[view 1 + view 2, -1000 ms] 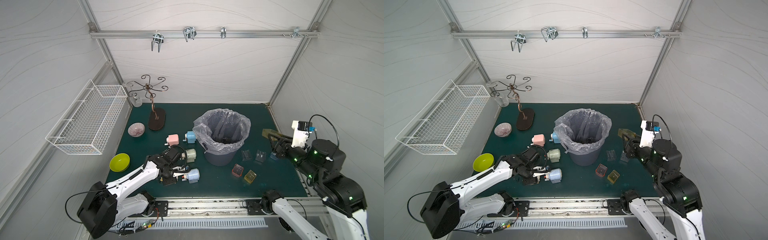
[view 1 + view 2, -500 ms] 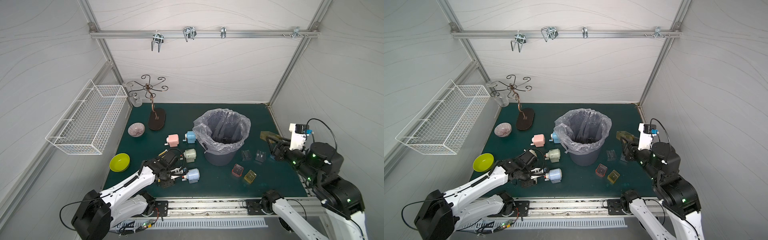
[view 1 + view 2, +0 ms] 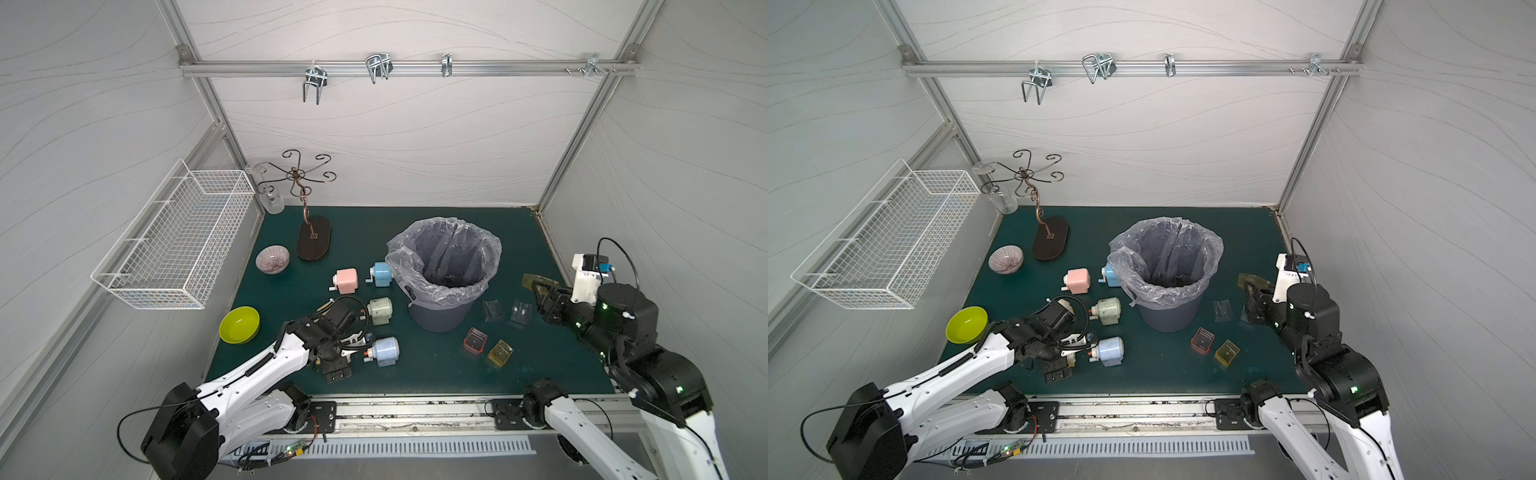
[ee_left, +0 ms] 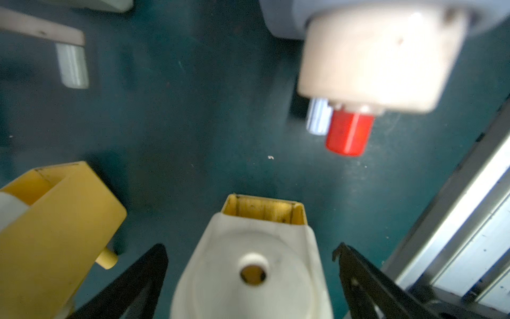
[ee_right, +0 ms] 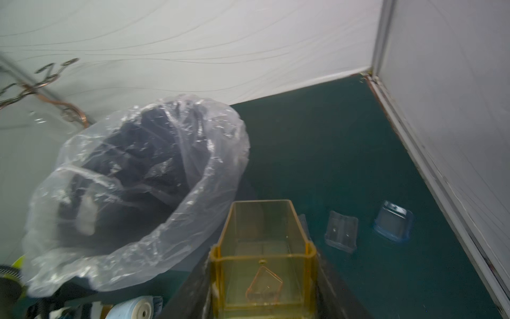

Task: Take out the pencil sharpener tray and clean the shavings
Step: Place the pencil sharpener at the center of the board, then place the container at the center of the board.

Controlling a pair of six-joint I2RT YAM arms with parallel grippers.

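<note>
Right wrist view: amber tray (image 5: 262, 229), clamped between the fingers of the right gripper (image 5: 262, 265) and held off the green mat (image 5: 358, 138), to the right of the bagged bin (image 5: 138, 179). I cannot tell through its tinted walls whether anything lies inside. The shavings (image 3: 1177, 283) appear only in a top view, as dark specks on the floor of the bag, and they are too small for me to be sure of. From above, the tray is no more than an olive sliver at the gripper's tip.

Left wrist view: left gripper (image 4: 249, 248) released. Its black jaws stand on either side of a cream-and-yellow sharpener (image 4: 234, 243), and mat shows in both gaps. The left arm hides this sharpener in both top views. A second yellow block (image 4: 55, 221) is cut off at the frame edge. The blue sharpener (image 4: 372, 55) with its red knob (image 4: 349, 132) is blurred here. In a top view it lies sharp near the front, just right of the left gripper.

A clear tray (image 5: 342, 232) and a blue tray (image 5: 393, 221) lie at far right; I cannot find the blue one from above. The red tray (image 3: 475, 340) and yellow tray (image 3: 500, 353) show clearly only in the top views.

A pale mark on the stand base (image 3: 313, 249) is too small to read.
</note>
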